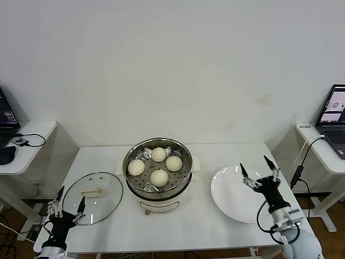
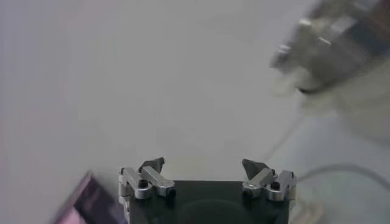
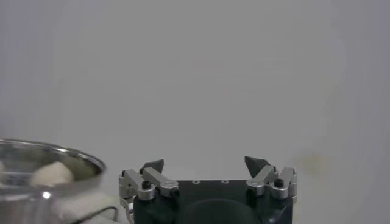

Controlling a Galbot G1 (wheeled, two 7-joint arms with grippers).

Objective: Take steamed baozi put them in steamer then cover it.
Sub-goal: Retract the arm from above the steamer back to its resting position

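- Head view looks down from above and takes in the whole table [image 1: 205,226].
- Each wrist view looks out past its own fingers toward the wall.
- Right wrist and head views share the steamer [image 3: 42,176].

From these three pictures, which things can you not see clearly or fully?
- Steamer base, head view: mostly hidden under the pot; no controls show.
- Steamer in the right wrist view: cut off by the picture's edge; only one bun and a sliver of another show.
- Left wrist view: the shiny object is too blurred to name.
- Laptop, head view: cut off by the right edge.
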